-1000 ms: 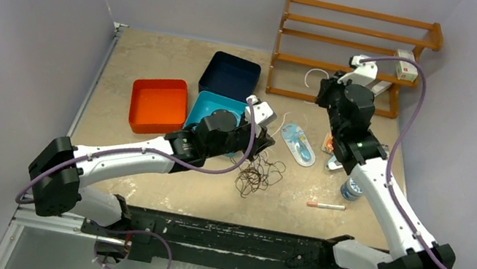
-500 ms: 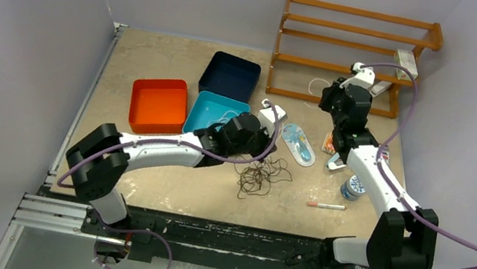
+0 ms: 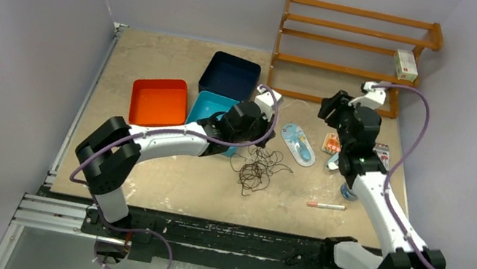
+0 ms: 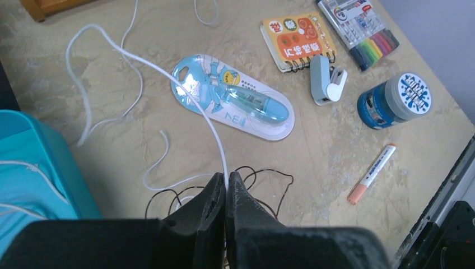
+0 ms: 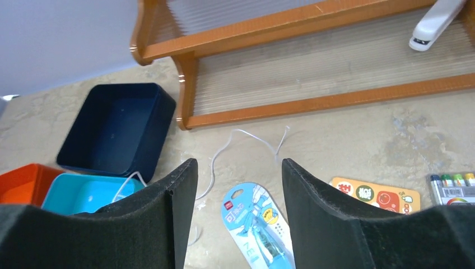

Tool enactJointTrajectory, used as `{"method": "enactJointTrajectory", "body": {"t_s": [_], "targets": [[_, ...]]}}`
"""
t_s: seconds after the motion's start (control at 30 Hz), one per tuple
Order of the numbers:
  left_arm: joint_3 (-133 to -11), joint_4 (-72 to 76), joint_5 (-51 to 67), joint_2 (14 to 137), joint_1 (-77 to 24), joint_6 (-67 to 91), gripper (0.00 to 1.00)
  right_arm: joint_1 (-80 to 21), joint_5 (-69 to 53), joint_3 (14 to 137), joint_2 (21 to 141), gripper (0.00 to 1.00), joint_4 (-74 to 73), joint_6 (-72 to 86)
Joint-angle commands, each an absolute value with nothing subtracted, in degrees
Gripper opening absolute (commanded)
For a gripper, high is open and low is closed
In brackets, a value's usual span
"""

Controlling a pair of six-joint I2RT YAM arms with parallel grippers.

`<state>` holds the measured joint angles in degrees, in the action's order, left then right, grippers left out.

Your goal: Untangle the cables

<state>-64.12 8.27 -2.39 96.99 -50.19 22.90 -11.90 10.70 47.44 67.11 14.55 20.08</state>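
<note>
Pale lilac walls on three sides of one beige, scuffed tabletop [image 3: 161, 54]. Two arms, bolted at its near edge. Left arm [image 3: 168, 138] reaching to mid-tabletop, left jaws pinched shut on a white cable [image 4: 190, 98]. Right arm [image 3: 380, 196] reaching toward the far right, right jaws wide apart, gripping nothing.

One wooden rack [image 3: 357, 31] at the far right, carrying a small box [image 3: 405, 64] and a white stapler [image 5: 434, 19].

Three bins packed together left of the rack: navy [image 3: 229, 75] farthest, orange [image 3: 159, 100] at left, teal [image 3: 209, 108] nearest, with a white strand lying in the teal one.

Cables [image 3: 257, 170] mid-tabletop: a dark tangle [image 4: 263, 179] just below the left jaws and right of the teal bin, the white cable running from those jaws across a blister pack [image 4: 235, 103] toward the rack.

Right of the pack, one of each: notebook [image 4: 297, 42], marker set [image 4: 358, 25], blue jar [image 4: 395, 101], grey clip [image 4: 326, 78], pen [image 4: 371, 174].
</note>
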Motion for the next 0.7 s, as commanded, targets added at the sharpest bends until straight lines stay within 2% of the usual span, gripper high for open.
{"method": "enactJointTrajectory", "body": {"t_s": [0.0,0.13,0.33,0.5,0.67], "targets": [[-67.8,10.7,-2.4,98.2,-49.7,24.5,0.00,-11.6,4.1,43.3,59.2,0.59,17.4,18.7],[-68.2,11.0,-2.0,99.0,-49.1,26.2,0.00,-11.7,-6.1,38.0,55.3,0.60,20.3,14.5],[-69.1,10.7,-2.0,99.2,-48.9,27.0,0.00,-11.9,-21.6,27.0,51.0,0.61,32.2,18.4],[-70.4,9.6,-1.8,99.5,-48.8,27.1,0.00,-14.3,-22.9,19.8,51.1,0.63,41.4,21.4],[-71.4,8.8,-1.7,99.4,-48.5,27.4,0.00,-22.4,-18.8,17.5,54.7,0.64,46.7,19.8]]}}
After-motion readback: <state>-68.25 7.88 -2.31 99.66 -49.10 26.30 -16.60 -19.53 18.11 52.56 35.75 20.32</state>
